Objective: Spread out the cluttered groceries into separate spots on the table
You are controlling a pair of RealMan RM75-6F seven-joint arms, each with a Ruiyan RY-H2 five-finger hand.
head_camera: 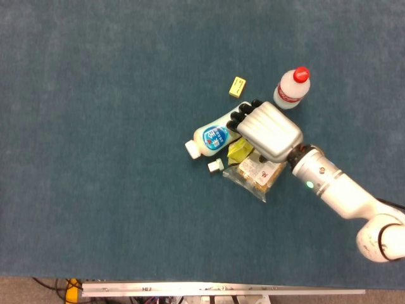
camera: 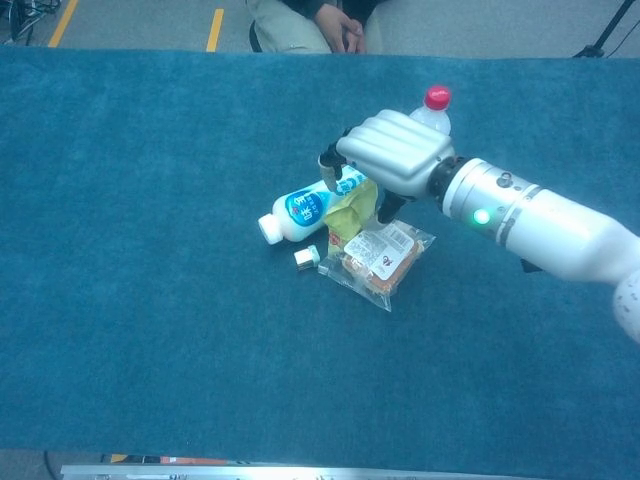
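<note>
A white milk bottle with a blue label [head_camera: 212, 136] [camera: 300, 205] lies on its side in the middle of the cluster. A yellow packet [head_camera: 238, 151] [camera: 345, 212] leans against it, beside a clear bag of bread [head_camera: 256, 172] [camera: 378, 255] and a small white cube [head_camera: 215, 166] [camera: 306, 257]. My right hand [head_camera: 266, 130] [camera: 392, 152] hangs over the milk bottle's base and the yellow packet, fingers curled down onto them, thumb by the packet. Whether it grips anything is hidden. A red-capped bottle [head_camera: 291, 88] [camera: 432, 108] stands upright just behind the hand. My left hand shows in neither view.
A small yellow box [head_camera: 237, 87] lies apart, behind the cluster. Blue cloth [head_camera: 95, 158] covers the table, with wide bare stretches to the left and front. A metal rail [head_camera: 221, 290] marks the near edge. A seated person [camera: 325, 20] is at the far side.
</note>
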